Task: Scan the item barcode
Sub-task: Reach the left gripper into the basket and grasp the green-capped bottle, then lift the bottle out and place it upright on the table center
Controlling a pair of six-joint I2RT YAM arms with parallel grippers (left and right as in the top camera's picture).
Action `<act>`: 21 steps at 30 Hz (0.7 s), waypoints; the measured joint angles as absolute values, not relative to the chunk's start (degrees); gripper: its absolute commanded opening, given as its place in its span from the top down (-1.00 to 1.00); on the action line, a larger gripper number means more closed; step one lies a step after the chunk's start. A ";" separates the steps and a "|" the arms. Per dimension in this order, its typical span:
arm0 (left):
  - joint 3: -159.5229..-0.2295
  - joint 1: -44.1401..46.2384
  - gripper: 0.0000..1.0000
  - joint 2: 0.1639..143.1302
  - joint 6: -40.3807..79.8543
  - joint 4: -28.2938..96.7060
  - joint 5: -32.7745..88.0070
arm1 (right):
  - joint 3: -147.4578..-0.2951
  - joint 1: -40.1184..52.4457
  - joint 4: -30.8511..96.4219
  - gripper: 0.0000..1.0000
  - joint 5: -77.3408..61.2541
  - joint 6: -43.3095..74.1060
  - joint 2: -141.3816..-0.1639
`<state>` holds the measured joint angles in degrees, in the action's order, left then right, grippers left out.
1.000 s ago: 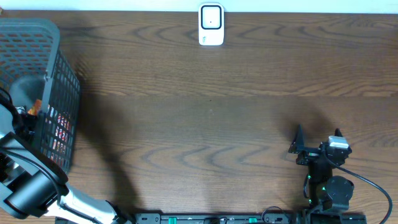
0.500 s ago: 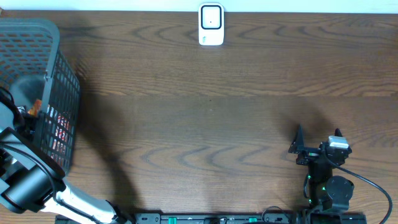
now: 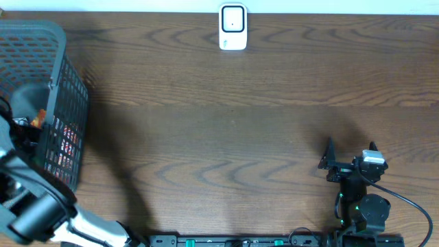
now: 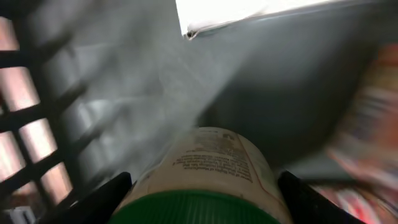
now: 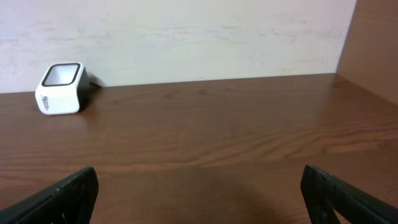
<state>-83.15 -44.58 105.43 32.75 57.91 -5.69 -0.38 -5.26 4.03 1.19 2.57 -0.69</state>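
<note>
The item, a cream bottle (image 4: 214, 155) with printed text and a green ribbed cap (image 4: 199, 208), lies inside the dark mesh basket (image 3: 68, 89) at the table's left end. My left gripper (image 4: 205, 178) reaches into the basket, with one black finger against each side of the bottle just past the cap. From overhead both arms show, and the bottle is hidden. The white barcode scanner (image 3: 233, 27) stands at the table's far edge and also shows as a scanner (image 5: 61, 88) at the left of the right wrist view. My right gripper (image 3: 350, 145) rests open at the front right, and in its own view the right gripper (image 5: 199, 180) holds nothing.
Colourful packets (image 4: 373, 137) lie in the basket to the right of the bottle, and the basket's mesh wall (image 4: 37, 137) is close on the left. Brown wooden table (image 3: 226, 137) stretches between basket, scanner and right arm. A pale wall (image 5: 186, 31) rises behind the scanner.
The left arm has shifted slightly at the basket's near-left edge. The right arm and the scanner have not moved.
</note>
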 measured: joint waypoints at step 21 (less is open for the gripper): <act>-97.80 -20.75 -0.33 68.64 40.49 50.85 25.10 | -0.38 -5.26 4.03 -0.99 1.19 2.57 -0.69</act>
